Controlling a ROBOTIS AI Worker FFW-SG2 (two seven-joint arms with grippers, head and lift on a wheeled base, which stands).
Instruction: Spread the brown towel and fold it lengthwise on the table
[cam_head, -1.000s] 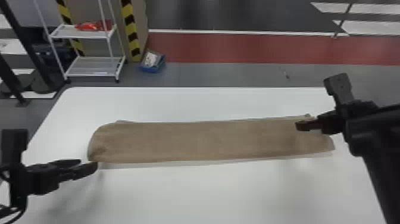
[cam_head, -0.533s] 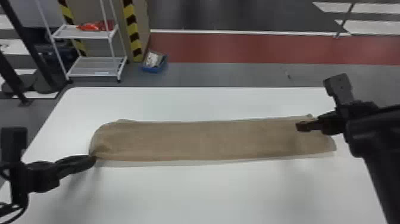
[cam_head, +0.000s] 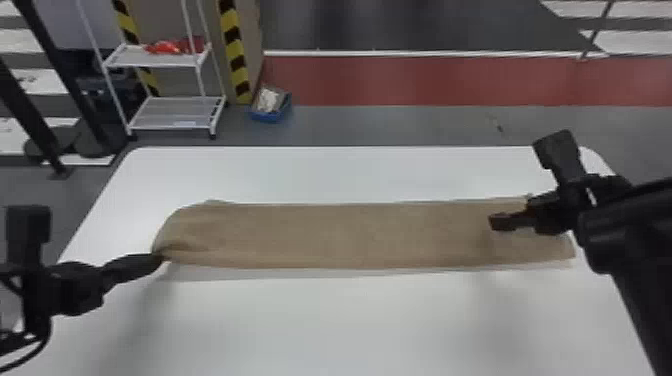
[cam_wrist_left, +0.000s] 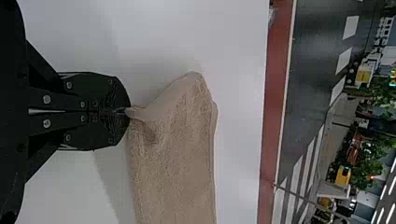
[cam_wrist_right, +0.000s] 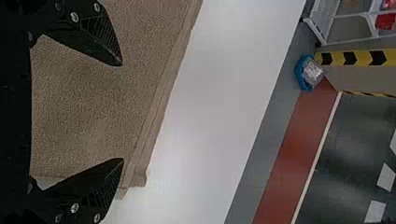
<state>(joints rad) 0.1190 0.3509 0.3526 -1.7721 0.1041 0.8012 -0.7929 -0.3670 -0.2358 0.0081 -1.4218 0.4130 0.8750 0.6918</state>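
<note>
The brown towel (cam_head: 345, 235) lies as a long folded strip across the white table (cam_head: 350, 320). At its left end my left gripper (cam_head: 159, 257) pinches the near corner. In the left wrist view my left gripper (cam_wrist_left: 125, 111) is shut on that corner of the towel (cam_wrist_left: 173, 158), which is drawn up into a small crease. Over the towel's right end is my right gripper (cam_head: 505, 220). The right wrist view has my right gripper (cam_wrist_right: 122, 112) wide open, the towel (cam_wrist_right: 93, 102) under its fingers and the layered long edge beyond them.
Bare tabletop lies in front of and behind the strip. Past the table's far edge, on the floor, stand a white shelf rack (cam_head: 175, 112) and a blue bin (cam_head: 270, 107), well away from both arms.
The left gripper has closed on the towel's near left corner, and that corner has drawn into a pinch. My right arm is moving.
</note>
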